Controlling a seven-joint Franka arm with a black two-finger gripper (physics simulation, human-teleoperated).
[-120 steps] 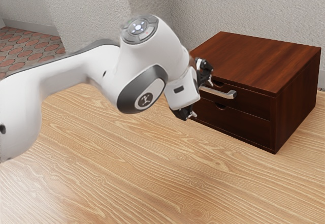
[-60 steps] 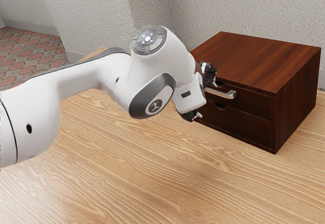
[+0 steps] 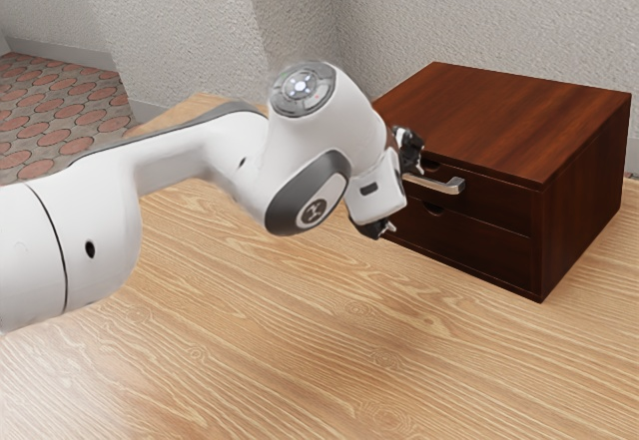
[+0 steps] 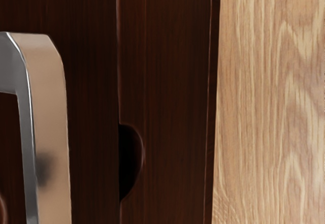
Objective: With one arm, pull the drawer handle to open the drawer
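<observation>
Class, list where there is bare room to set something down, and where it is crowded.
Free: the cabinet top and the table in front of it. Crowded: around the upper drawer handle, where the end effector sits.

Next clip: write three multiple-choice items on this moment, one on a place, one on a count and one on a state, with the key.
1. Where on the dark red-brown wooden cabinet is the silver metal bar handle?
A. on the upper drawer
B. on its top
C. on its side wall

2. How many drawers does the cabinet show?
A. one
B. two
C. four

3. How is the upper drawer?
A. pulled far out
B. lying on the table
C. shut

Key: 1 A, the handle spans the upper front. 2 B, there is the upper one and a lower drawer with a finger notch. 3 C, its front looks flush with the front below.
</observation>
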